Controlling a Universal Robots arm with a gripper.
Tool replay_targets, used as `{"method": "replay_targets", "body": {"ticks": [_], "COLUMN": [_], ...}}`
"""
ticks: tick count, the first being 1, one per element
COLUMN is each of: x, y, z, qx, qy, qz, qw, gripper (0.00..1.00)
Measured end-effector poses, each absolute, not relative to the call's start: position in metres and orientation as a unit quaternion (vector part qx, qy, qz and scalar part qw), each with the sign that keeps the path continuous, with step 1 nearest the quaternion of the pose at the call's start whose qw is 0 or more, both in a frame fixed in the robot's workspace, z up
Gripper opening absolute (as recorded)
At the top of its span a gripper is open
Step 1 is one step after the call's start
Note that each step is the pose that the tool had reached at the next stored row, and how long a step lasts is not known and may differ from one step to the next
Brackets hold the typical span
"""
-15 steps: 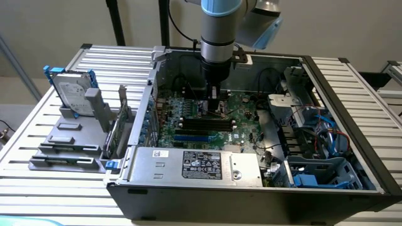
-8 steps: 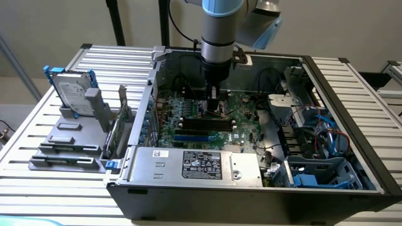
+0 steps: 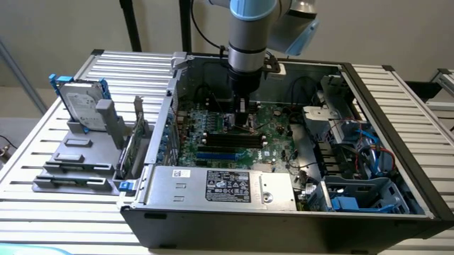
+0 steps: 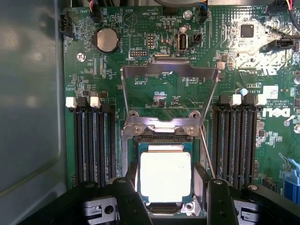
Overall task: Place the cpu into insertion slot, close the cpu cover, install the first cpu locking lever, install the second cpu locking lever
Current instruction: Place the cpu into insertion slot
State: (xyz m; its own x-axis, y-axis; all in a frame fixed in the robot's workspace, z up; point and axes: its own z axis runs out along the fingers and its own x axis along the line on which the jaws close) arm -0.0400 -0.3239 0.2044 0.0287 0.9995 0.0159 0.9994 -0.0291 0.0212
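cpu (image 4: 165,174) is seated flat in insertion slot (image 4: 162,139); cpu cover (image 4: 140,70) is swung open. Gripper (image 4: 171,187) is closed on cpu's two opposite edges, still holding it. Chip judged light, rigid, fragile: to be gripped by opposite edges only.

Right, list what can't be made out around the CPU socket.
Wrist view: the fingers cover two corners of the cpu and insertion slot.
Wrist view: the thin lever ends behind a finger.
Exterior view: the gripper hides the cpu and insertion slot.
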Motion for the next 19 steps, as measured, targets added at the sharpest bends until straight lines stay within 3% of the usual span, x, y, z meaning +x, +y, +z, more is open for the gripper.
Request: {"method": "replay_targets", "body": {"ticks": [19], "x": [-0.0379], "y": [-0.322], "z": [0.1999], "qx": [0.718], "qy": [0.696], "qz": [0.008], "qw": [-0.001], "gripper": [0.55]}}
